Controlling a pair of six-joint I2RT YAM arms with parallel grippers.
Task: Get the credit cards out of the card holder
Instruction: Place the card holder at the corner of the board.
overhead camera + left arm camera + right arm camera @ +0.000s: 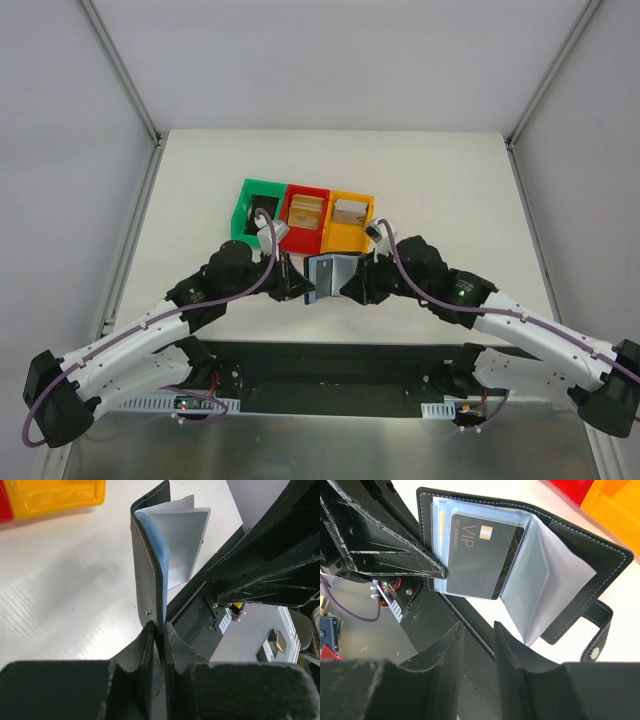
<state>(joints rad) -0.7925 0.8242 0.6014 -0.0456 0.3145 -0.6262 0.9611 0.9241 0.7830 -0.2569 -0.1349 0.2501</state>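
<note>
**Item:** black wallet (333,272), held upright and open above the white table (200,190), on the near side of a row of three bins.

**Left gripper** (160,630): clamped tight on the edge of the wallet's left cover.

**Right gripper** (477,627): jaws narrowly apart with nothing between them, just right of the wallet.

**Contents:** clear sleeves (535,585); one holds a dark card (482,555) marked VIP (a yellowish edge shows behind it).

**Bins, left to right:**
- green bin (245,205)
- red bin (290,236), holding a tan card (305,210)
- orange bin (340,241), holding another

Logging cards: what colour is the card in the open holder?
Black card, gold chip; clearest in the right wrist view.
</note>
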